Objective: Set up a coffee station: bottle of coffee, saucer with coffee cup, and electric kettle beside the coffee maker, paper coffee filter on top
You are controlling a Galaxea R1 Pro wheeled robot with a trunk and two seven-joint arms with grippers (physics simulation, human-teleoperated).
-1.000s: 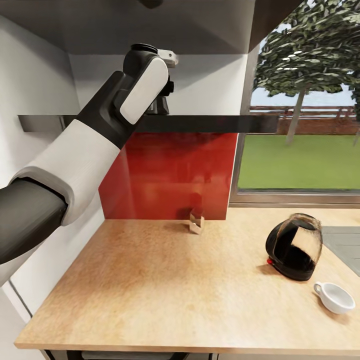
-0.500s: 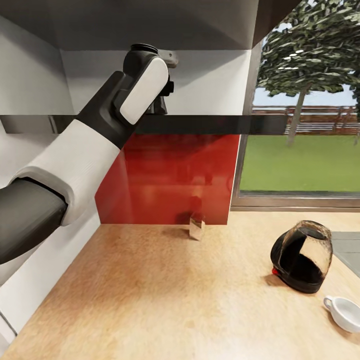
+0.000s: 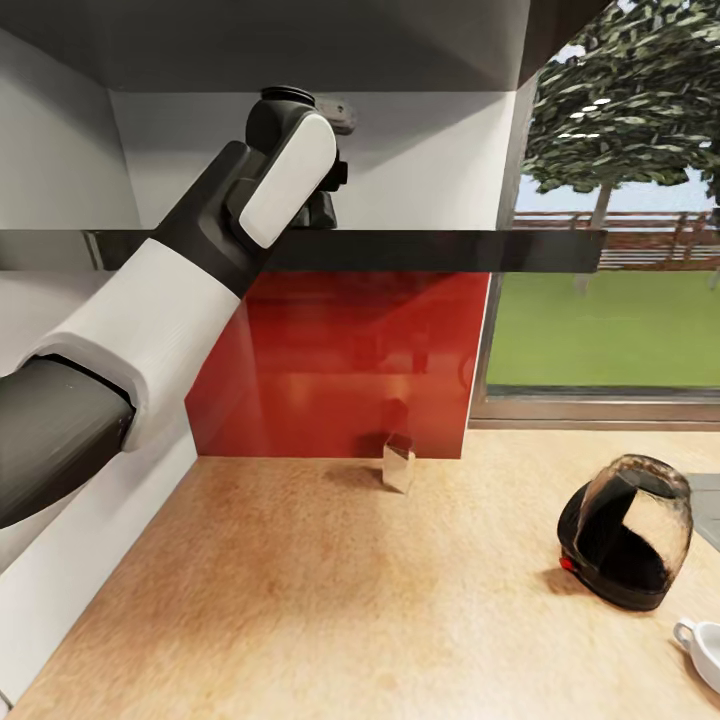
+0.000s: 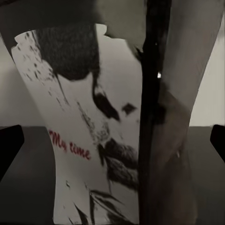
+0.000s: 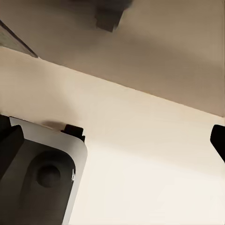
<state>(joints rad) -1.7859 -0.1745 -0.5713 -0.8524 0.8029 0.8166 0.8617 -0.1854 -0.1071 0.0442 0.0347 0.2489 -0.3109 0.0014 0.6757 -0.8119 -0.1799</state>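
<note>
Left arm raised to the shelf (image 3: 430,250), head view and both wrist views. Over the last second the whole head picture shifts: the kettle (image 3: 628,545) and the cup (image 3: 703,650) slide toward the lower right edge, the cup now partly cut off, and the shelf and wall grow larger in view. This is a movement of the camera, not of the things. The arm keeps the same pose, its wrist at shelf height. In the left wrist view the bottle (image 4: 79,117), white label outward, stands on the shelf directly between the fingers of the left gripper (image 4: 112,143). Their dark tips sit at the picture's two edges, spread wide and apart from the bottle, so nothing is gripped yet. The right gripper (image 5: 112,136) is likewise spread and empty, over a pale surface. A small pale object (image 3: 398,462) stands on the tabletop (image 3: 300,600) by the red backsplash; what it is cannot be told. Judgement: the robot is settling its stance for the grasp; closing on the bottle comes next.
</note>
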